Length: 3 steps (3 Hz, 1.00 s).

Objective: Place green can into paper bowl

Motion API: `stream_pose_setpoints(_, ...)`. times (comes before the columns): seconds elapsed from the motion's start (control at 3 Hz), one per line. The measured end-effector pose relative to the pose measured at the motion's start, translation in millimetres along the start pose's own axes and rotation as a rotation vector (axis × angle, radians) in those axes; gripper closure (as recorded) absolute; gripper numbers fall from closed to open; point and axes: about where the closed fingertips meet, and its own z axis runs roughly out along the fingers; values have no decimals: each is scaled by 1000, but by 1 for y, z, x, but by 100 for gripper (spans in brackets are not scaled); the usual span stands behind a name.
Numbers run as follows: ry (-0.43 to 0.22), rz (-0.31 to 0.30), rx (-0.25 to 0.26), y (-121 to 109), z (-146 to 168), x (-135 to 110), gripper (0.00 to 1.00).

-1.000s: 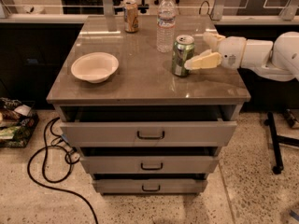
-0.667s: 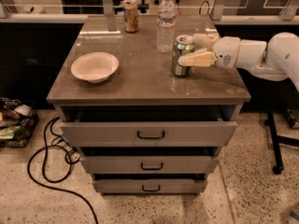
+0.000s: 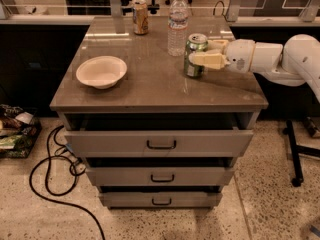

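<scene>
green can (image 3: 194, 55) upright on the right side of the cabinet top (image 3: 150, 91), just in front of and to the right of the water bottle (image 3: 177, 24). Silver top with pull tab faces up.

gripper (image 3: 201, 52) is closing around it: one cream finger crosses the can's front face, the other sits behind it near the top. Can't tell whether the base is off the surface.

paper bowl (image 3: 102, 71) on the left side of the top, well apart from the can, nothing in it. Bottle is capped; fill level not readable. orange-brown can (image 3: 140, 16) upright at the back edge, left of the bottle.

Three drawers (image 3: 160, 143) below, each pulled out a little; insides dark, contents not visible.

vs 1 s ago: the fingers were just to the right of the can, and now they straddle it. The can sits slightly higher in view. Bowl, bottle and the other can are unchanged.

arm (image 3: 295, 59): white, comes in from the right edge roughly level with the can, wrist horizontal, fingers pointing left.

Black cable (image 3: 50, 184) loops on the floor left of the cabinet.
</scene>
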Motion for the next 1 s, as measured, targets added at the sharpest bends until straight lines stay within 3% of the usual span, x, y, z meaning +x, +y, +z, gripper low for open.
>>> stream_pose_setpoints(0.33,-1,0,-5,1,3,0,88)
stream_pose_setpoints(0.67,-1,1,-10,2,6,0,100)
stream_pose_setpoints(1.0,-1,2,-24,2,13,-4,100)
